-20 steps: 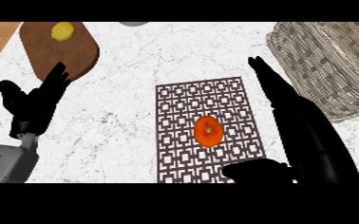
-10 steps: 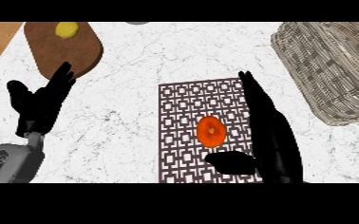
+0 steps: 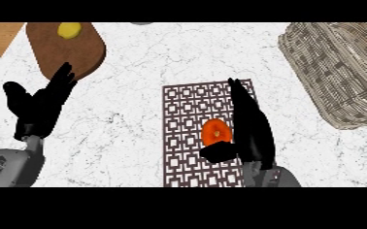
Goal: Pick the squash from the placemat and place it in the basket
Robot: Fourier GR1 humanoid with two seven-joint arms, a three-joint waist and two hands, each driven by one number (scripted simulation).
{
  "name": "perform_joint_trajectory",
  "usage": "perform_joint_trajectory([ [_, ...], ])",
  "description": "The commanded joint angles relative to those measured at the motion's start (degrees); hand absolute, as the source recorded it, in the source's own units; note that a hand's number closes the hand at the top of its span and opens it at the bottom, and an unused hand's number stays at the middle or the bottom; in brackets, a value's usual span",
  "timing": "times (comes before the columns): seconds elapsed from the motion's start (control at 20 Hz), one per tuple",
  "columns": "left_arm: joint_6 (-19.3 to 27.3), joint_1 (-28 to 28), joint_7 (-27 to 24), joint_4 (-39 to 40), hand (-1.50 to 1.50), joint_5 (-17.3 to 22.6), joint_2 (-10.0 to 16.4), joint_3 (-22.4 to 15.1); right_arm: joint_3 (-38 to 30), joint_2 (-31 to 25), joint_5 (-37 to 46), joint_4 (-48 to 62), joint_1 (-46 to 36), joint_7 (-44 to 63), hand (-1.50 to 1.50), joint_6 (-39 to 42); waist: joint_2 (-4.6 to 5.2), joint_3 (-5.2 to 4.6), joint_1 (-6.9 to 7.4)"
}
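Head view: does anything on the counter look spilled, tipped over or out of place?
Nothing stands out. The squash lies on the placemat, the right hand open beside it. The basket sits at the right edge, a yellow item on the wooden board top left, and the left hand rests open at left.

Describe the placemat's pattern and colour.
The placemat is dark brown with a white geometric lattice of squares, shown best in the head view.

Bare counter (image 3: 283, 102) lies open between the placemat (image 3: 183, 126) and the basket (image 3: 329, 68) at its upper right; a cutting board (image 3: 64, 53) sits well to its upper left.
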Motion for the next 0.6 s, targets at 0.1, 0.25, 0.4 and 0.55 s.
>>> perform_joint_trajectory([
  [0.1,-0.52,-2.07,-0.11,1.94,0.0,-3.19,-3.13,2.15,-1.91,-2.54,-1.52,0.92,5.35,-5.47,-1.5,1.66,-0.02,0.0,-0.35],
  [0.25,-4.41,-3.1,2.4,2.11,0.0,-3.15,-2.33,5.57,-1.53,0.36,1.28,1.8,4.89,-5.45,-1.5,0.65,-0.01,0.0,-0.29],
  [0.4,-4.52,2.53,-2.6,1.09,0.0,-4.8,-4.25,6.07,-1.73,-0.54,0.2,-2.46,6.66,-5.3,-1.5,2.93,-0.04,-0.01,-0.26],
  [0.55,-5.62,-3.31,2.43,2.79,0.0,-4.77,-4.41,6.82,-3.15,-0.34,-2.25,1.63,7.84,-12.03,-1.5,-0.02,0.01,0.0,-0.37],
])
